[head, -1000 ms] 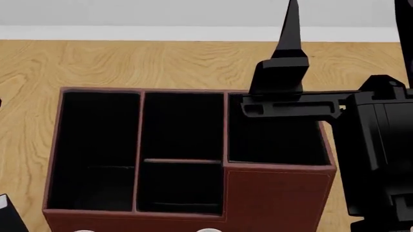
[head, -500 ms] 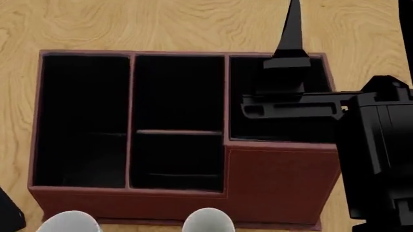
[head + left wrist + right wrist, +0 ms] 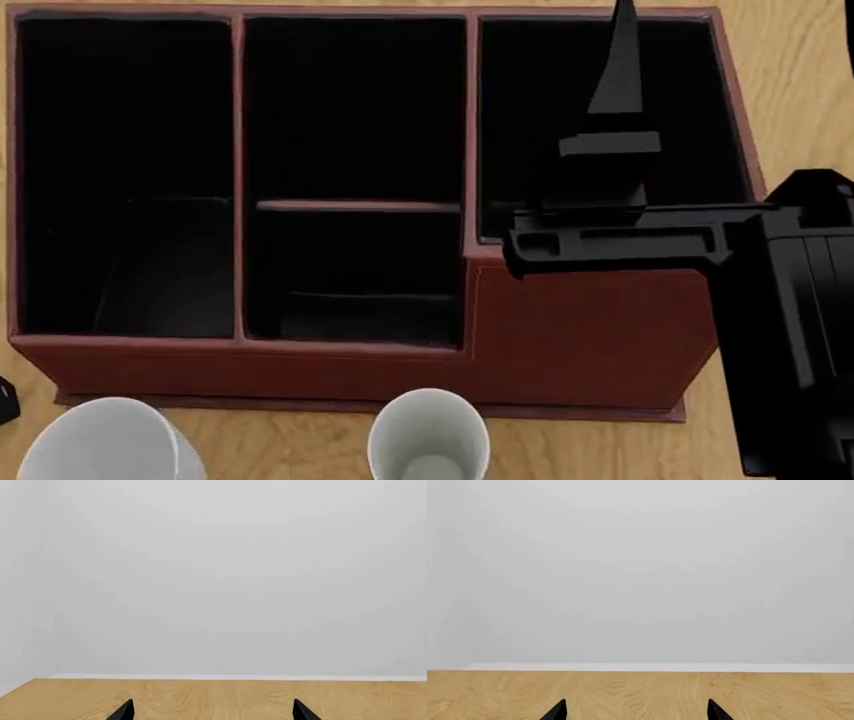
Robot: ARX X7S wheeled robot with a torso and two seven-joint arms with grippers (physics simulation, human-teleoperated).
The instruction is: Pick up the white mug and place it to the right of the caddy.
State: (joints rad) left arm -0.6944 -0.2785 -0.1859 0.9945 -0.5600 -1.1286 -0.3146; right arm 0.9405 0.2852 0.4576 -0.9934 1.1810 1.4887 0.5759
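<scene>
Plain pale wall (image 3: 213,580) behind wood-grain tabletop (image 3: 640,690)

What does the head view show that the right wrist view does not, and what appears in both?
Only the head view shows the caddy, the rims of two mugs in front of it, the wider one and the slimmer one, and the black arm. Only the right wrist view shows the pale wall. Both show the wooden table and the right gripper, open with its tips apart.
</scene>
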